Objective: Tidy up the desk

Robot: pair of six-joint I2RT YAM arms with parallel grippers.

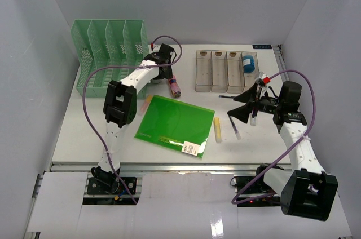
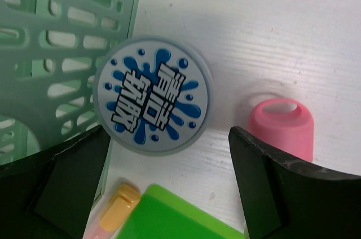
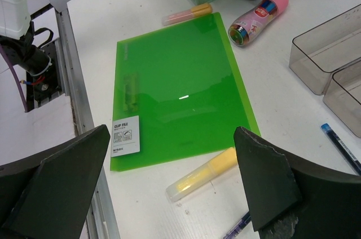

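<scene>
— Where is the desk [image 1: 254,149], and what lies nearest its middle?

— It fills the floor of the pale grey enclosure, with its metal rail along the near edge by the arm bases; a green folder [image 1: 176,118] lies flat near the centre, with a white label [image 1: 190,147] at its near corner; a yellow highlighter [image 1: 217,129] lies just beside the folder's right edge; a pink highlighter [image 3: 186,13] with an orange cap lies by the folder's far left corner; a pink can [image 3: 259,18] lies on its side just beyond the folder's far edge.

— And farther out?

— A green rack [image 1: 107,53] stands at the far left; a round tub [image 2: 152,95] with a blue splash print on its lid stands against the rack; a clear tray [image 1: 223,71] sits at the far right, with a blue roll [image 1: 249,63] in its rightmost compartment; a blue pen [image 3: 341,146] and a purple pen [image 1: 236,129] lie right of the folder.

— The arms?

— The left gripper [image 2: 166,143] hangs above the tub with its jaws spread wide; whether a finger touches the lid cannot be told; the right gripper [image 3: 172,135] hangs over the desk near the purple pen, its jaws equally wide and gripping nothing.
</scene>
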